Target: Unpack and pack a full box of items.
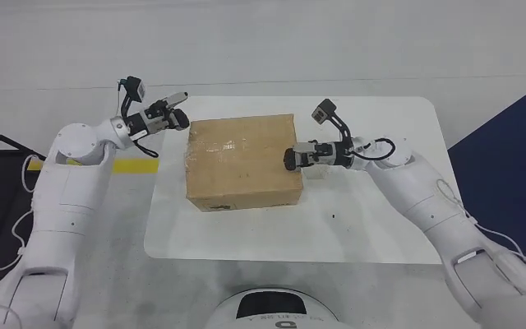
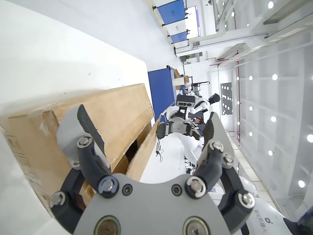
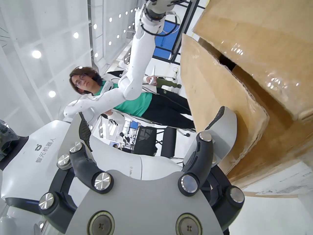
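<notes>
White table (image 1: pixel 370 230) beneath everything. Brown cardboard box (image 1: pixel 242 160) (image 2: pixel 117 113) (image 3: pixel 220 86) flat on it near the middle, top flaps folded down but parted along the seam by a dark slit.

Left gripper (image 1: pixel 182 118) (image 2: pixel 146 128) at the box's far left corner, about level with the top. Fingers spread wide, pinching nothing: one finger (image 2: pixel 84 125) over the top flap near its edge, contact not clear, the other out in the air past the box.

Right gripper (image 1: pixel 289 157) (image 3: pixel 154 125) at the middle of the box's right edge. Fingers likewise spread wide, holding nothing: one finger (image 3: pixel 226 125) right against the corner of a flap, the other well clear of the cardboard.

Clear tape (image 3: pixel 244 50) glinting across the box's top by the seam, wrinkled and partly lifted.

Small dark print (image 2: pixel 14 145) on the box's left side wall, too faint to read. Another dark mark low on the box's near wall in the top view, also not legible.
</notes>
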Robot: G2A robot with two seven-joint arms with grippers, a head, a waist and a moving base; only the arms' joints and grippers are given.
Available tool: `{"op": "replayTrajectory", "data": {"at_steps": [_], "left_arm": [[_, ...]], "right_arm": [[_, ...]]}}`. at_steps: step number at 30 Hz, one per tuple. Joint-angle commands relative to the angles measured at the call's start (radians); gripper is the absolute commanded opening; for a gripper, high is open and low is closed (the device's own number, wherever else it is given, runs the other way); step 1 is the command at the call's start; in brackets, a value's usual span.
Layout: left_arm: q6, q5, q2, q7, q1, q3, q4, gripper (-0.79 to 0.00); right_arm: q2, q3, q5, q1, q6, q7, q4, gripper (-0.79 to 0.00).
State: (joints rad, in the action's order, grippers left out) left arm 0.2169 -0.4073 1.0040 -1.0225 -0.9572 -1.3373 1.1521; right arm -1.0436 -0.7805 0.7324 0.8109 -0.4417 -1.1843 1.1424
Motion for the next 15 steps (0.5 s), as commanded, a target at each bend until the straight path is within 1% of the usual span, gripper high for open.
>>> {"op": "replayTrajectory", "data": {"at_steps": [1, 4, 8, 12, 15], "left_arm": [[0.018, -0.044, -0.006, -0.020, -0.029, -0.036, 0.020, 0.000], [0.043, -0.075, -0.013, -0.063, -0.075, -0.063, 0.073, 0.000], [0.058, -0.066, -0.017, -0.113, -0.119, -0.059, 0.142, 0.000], [0.040, -0.025, -0.016, -0.121, -0.130, -0.028, 0.167, 0.000], [0.023, 0.013, -0.014, -0.139, -0.122, 0.004, 0.165, 0.000]], "right_arm": [[-0.010, 0.012, -0.028, -0.013, 0.007, 0.036, -0.009, 0.000], [-0.026, 0.028, -0.041, -0.032, 0.023, 0.062, -0.025, 0.000], [-0.046, 0.047, -0.069, -0.055, 0.041, 0.101, -0.052, 0.000], [-0.065, 0.062, -0.078, -0.072, 0.053, 0.110, -0.074, 0.000], [-0.076, 0.067, -0.088, -0.081, 0.053, 0.114, -0.085, 0.000]]}}
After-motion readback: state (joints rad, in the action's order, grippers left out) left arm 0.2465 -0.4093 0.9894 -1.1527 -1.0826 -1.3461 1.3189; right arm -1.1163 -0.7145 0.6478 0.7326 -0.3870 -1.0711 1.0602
